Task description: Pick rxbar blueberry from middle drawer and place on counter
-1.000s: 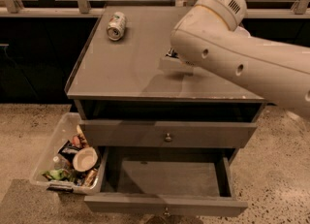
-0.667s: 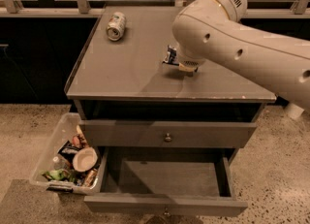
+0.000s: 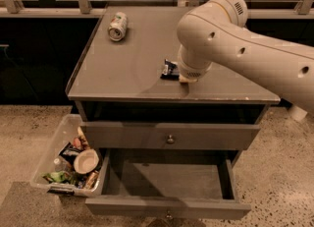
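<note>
Pincer point(image 3: 184, 77) sits low over the desk point(image 3: 127, 69), toward the 4 o'clock part of its top, almost wholly hidden under the thick white arm point(image 3: 245, 49) that reaches in from 3 o'clock. Whether it is apart, together or clamped on anything cannot be told.

The rxbar blueberry point(image 3: 169, 69) lies flat on the desk at the pincer's 9 o'clock. Its dark wrapper shows on that side, while its near end runs under the arm's rounded wrist, so contact with the pincer cannot be judged. A green-white drink can point(image 3: 117, 26) lies on its side near the desk's 11 o'clock corner, well apart from the bar.

Below the desk, at 6 o'clock, the middle drawer point(image 3: 167, 179) stands pulled open, its grey floor showing. The upper drawer front point(image 3: 169, 135) above it is pushed in. A clear plastic bin point(image 3: 49, 151) of snacks rests on the speckled floor point(image 3: 279, 172) at the open drawer's 9 o'clock, just beside it.
</note>
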Motion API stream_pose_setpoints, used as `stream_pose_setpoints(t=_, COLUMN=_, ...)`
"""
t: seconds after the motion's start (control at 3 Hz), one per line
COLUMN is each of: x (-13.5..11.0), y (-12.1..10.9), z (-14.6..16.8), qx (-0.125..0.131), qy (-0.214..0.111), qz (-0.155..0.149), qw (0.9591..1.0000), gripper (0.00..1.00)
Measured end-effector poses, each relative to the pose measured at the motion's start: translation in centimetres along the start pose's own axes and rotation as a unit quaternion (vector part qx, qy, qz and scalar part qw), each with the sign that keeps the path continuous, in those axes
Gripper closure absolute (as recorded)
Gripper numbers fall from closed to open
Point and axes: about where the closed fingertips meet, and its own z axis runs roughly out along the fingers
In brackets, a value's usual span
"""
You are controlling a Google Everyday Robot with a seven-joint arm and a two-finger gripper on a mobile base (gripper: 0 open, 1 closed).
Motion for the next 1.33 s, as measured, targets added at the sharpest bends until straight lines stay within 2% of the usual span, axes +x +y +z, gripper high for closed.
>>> stream_pose_setpoints(t=0.33, x=0.0, y=0.0, z=0.0, qx=0.0, qy=0.0, qz=0.0, qw=1.0, gripper=0.81)
stream_pose_setpoints(t=1.33, x=0.0, y=0.0, z=0.0, qx=0.0, qy=0.0, qz=0.0, qw=1.0, gripper=0.11)
